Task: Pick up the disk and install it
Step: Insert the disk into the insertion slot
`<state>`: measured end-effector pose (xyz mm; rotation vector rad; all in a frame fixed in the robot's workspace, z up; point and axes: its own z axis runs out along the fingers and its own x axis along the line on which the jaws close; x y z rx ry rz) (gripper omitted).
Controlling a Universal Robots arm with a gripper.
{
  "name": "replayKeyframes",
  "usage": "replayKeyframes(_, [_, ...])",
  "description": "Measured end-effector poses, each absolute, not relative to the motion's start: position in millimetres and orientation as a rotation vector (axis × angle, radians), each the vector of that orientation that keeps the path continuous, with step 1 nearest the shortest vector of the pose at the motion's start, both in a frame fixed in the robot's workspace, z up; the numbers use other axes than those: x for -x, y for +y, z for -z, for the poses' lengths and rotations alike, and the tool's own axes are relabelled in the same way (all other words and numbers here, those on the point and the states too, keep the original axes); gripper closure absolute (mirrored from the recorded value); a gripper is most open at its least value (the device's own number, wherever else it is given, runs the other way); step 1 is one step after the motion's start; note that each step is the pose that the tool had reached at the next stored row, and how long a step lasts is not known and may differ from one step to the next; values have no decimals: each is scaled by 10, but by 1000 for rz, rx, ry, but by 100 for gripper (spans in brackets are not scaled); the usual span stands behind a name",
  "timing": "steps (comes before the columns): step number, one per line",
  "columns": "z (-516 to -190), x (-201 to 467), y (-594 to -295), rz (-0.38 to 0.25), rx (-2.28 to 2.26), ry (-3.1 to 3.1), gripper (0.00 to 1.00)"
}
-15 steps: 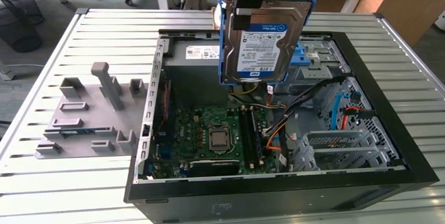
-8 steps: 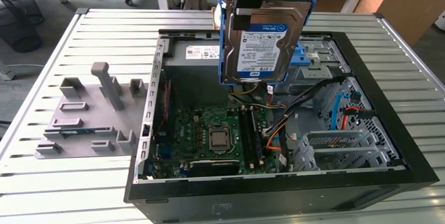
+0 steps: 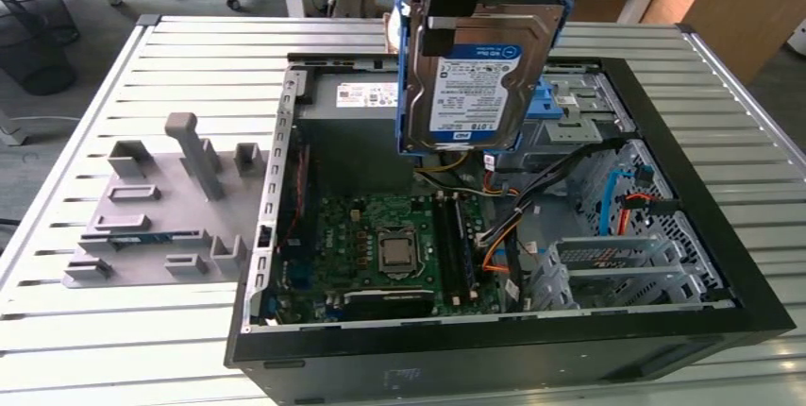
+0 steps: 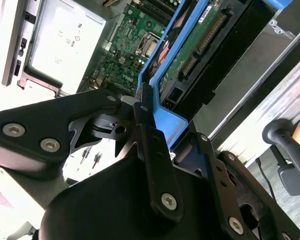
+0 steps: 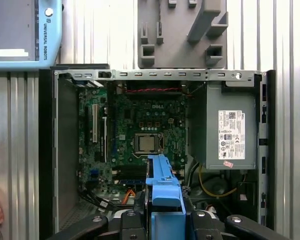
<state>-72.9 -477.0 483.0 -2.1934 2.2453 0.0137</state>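
table (image 3: pixel 189 66): ribbed metal slats, far below gripper (image 4: pixel 170 127).
computer case (image 3: pixel 724 245): open black box, under gripper.
disk (image 3: pixel 478 85): flat silver rectangle, blue plastic frame, upright above computer case.
gripper: black fingers (image 4: pixel 151 150) clamped on disk's frame.

Computer case (image 3: pixel 705 321) is lying on the slatted table (image 3: pixel 164 47), fixture (image 3: pixel 164 208) sitting beside it on the exterior view's left, motherboard (image 3: pixel 391 245) and power supply (image 5: pixel 230 130) sitting inside, the disk (image 3: pixel 473 85) hanging above, clamped in the gripper (image 3: pixel 454 36).
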Motion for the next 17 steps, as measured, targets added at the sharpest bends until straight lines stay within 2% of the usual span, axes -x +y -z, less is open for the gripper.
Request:
replayKeyframes(9, [-4817,726,-5102,-14,2194,2245,64])
replayKeyframes(17, [-4801,537,-5165,-17,2192,2244,64])
